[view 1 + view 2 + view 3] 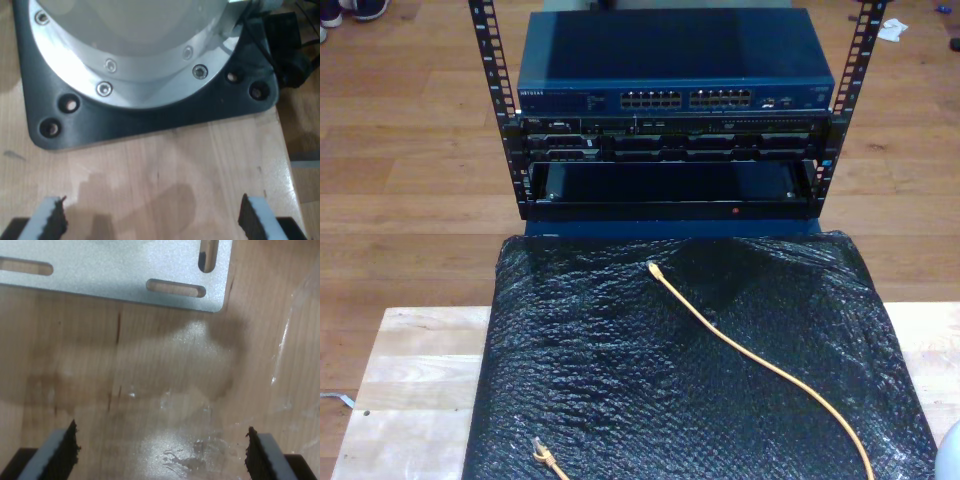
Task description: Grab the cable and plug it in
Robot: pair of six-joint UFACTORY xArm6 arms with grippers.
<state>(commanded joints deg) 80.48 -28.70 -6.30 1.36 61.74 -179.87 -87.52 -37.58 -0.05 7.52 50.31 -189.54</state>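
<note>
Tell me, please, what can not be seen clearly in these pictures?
- Cable: the exterior view's bottom edge cuts off its middle run, so how the plug end joins it is unknown.
- Switch: its port labels are too small to read.
- Black base plate: its upper part is cut off in the first wrist view.

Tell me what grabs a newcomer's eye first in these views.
The yellow-orange cable snakes across the black bubble wrap mid-scene in the exterior view. Behind it stands a rack with a blue network switch on top. My first hand and second hand hover open over bare wood.
</note>
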